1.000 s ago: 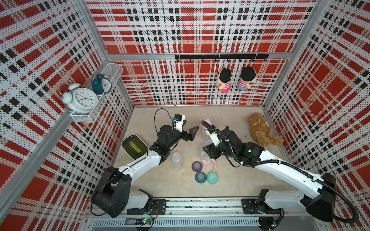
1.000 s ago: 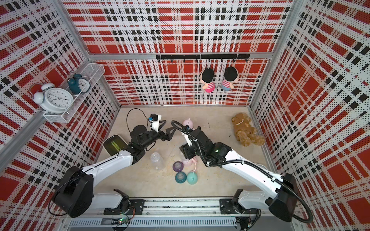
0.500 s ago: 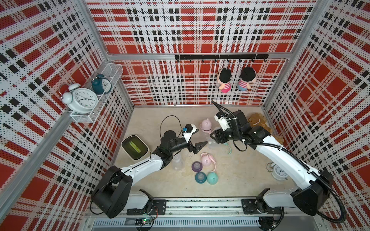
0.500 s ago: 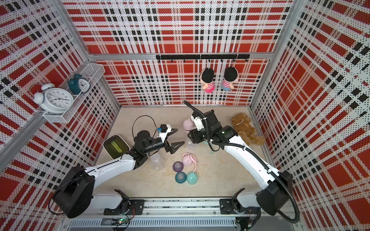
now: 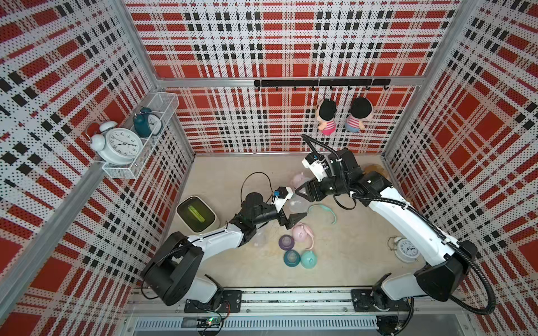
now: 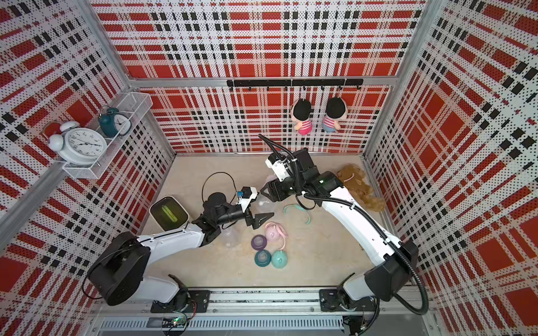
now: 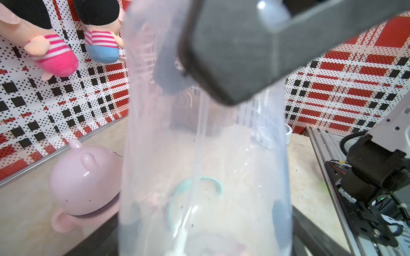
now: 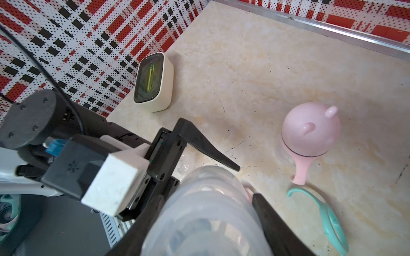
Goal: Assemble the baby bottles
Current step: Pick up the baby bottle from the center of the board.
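**Held item.** Clear bottle body [image 5: 300, 205] [image 6: 266, 205], just toward 12 o'clock of table centre. It is grasped between the two black fingers of the right gripper [image 5: 300, 197] [image 8: 210, 199], which reaches in from 2 o'clock.

**Left gripper** [image 5: 293, 210] [image 6: 260, 208]. Released, jaws spread wide. It reaches in from 8 o'clock, with its fingers to either side of the bottle body's free end. Contact with the plastic cannot be told.

**Loose bottle parts on the table** [image 5: 349, 261]:
- Pink capped bottle top [image 5: 298, 179] [image 7: 84, 177] [image 8: 310, 133]: eared dome over a purple collar and pink handle. Upright, at 12 o'clock of the held body.
- Teal handle ring [image 5: 321, 209] [image 8: 321, 210]: lying flat, at 3 o'clock of the held body and near it.
- Pink cap with handle [image 5: 301, 232]: at 6 o'clock of centre.
- Purple collar [image 5: 286, 242]: beside the pink cap with handle.
- Teal collar [image 5: 291, 258] and teal dome cap [image 5: 309, 259]: side by side, further toward 6 o'clock.
- Second clear body [image 5: 259, 237] [image 6: 230, 238]: at 7 o'clock, partly under the left arm.

**Other contents:**
- Cream digital clock [image 5: 198, 213]: at 9 o'clock.
- White alarm clock [image 5: 406, 247]: at 4 o'clock.
- Brown plush [image 6: 359, 186]: at 2 o'clock, by the wall.
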Robot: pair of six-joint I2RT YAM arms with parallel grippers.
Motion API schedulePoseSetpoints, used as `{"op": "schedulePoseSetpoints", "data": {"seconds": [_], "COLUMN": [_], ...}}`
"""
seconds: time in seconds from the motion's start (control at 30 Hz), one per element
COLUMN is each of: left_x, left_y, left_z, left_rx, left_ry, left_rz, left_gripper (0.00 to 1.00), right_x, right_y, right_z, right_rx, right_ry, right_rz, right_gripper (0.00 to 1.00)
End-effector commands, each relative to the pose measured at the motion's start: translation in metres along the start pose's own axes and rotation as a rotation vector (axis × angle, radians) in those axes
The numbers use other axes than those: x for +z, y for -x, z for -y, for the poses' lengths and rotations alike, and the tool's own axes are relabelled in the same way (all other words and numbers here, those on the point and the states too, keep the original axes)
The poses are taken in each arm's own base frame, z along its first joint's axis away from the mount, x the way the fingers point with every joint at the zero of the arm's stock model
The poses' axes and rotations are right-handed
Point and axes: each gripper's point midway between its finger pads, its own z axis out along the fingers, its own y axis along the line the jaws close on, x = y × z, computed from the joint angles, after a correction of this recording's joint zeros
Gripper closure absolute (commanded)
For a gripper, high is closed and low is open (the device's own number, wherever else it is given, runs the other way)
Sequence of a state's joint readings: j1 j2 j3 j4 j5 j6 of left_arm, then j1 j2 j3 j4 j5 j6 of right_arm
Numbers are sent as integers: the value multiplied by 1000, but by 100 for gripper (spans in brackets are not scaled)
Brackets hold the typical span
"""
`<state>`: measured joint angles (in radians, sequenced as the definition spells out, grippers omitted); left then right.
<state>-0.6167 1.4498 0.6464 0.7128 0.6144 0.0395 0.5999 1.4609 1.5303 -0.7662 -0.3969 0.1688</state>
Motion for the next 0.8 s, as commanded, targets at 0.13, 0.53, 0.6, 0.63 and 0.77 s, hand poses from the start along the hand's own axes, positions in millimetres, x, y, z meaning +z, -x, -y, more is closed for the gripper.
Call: {"op": "schedulePoseSetpoints", "data": {"seconds": [0.13, 0.53, 0.6, 0.63, 0.77], "left_x": [-1, 5, 6, 6, 7], "left_y": [39, 37, 34, 34, 32], "left_z": [0, -7, -8, -9, -12], "left_rx": [14, -18, -24, -26, -34], "left_ry": [-46, -63, -62, -60, -57], "left_rz": [139, 143, 138, 138, 134], "left_gripper": [2, 1, 1, 0, 0], "right_x": [3, 1, -2, -2, -2], "right_y": [5, 14, 16, 17, 18], "right_z": [-7, -12, -12, -13, -13], "right_rx": [-21, -22, -25, -25, -23], "right_ry": [52, 69, 67, 66, 70], "right_rz": [2, 32, 39, 42, 43], "right_gripper": [40, 41, 41, 41, 41]}}
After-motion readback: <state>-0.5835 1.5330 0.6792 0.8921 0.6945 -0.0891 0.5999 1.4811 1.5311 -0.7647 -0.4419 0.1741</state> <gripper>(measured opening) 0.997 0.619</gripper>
